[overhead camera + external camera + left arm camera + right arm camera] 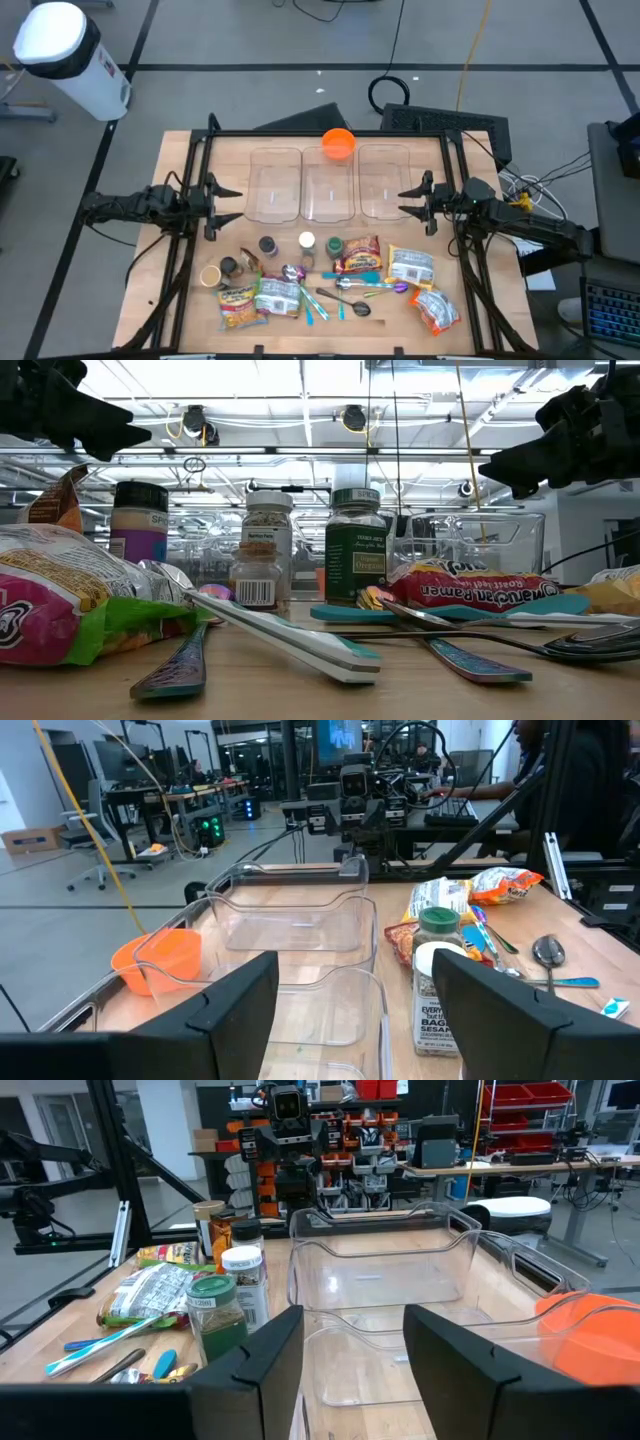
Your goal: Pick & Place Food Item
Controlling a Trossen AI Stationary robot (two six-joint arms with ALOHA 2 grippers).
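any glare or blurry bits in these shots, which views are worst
Low view: ceiling lights blow out the background, both arms read as dark silhouettes, and the near snack bag is soft. High view: evenly lit, though the white cylinder by the table is overexposed. Wrist views: each arm's own fingers are blurred dark shapes, while the clear bins stay sharp.

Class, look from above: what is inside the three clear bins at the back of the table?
All three clear bins look empty; bare wood shows through them. The orange bowl sits behind the middle bin, not inside it. Its inside appears empty too.
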